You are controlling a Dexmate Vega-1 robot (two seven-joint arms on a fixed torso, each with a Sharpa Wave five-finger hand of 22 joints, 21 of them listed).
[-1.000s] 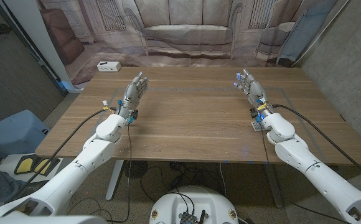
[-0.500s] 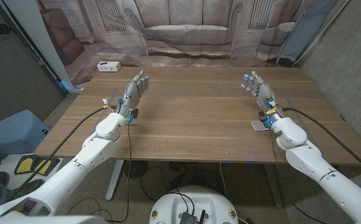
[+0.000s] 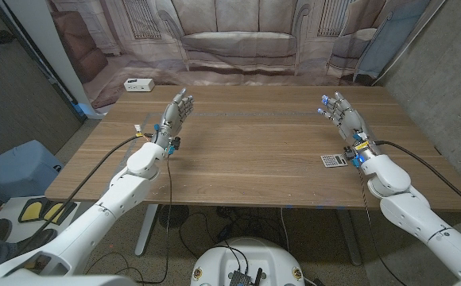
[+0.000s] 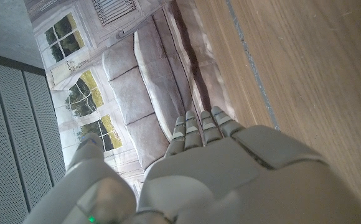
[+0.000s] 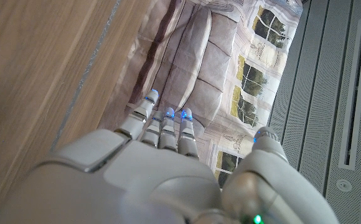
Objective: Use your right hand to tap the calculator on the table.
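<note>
Head camera looks down over the table (image 3: 246, 159); wrist cameras look close along each hand toward the shared backdrop (image 3: 238, 32).

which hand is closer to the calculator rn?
Right. The right hand is above the table just beyond the calculator, whose near-right side lies by that arm's wrist. The left hand is across the table on the far left side.

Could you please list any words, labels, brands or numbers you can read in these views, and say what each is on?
No text is readable.
Calculator: keys and any markings too small to read.
White box at the table's far left corner: dark marks, too blurred to read.
</note>
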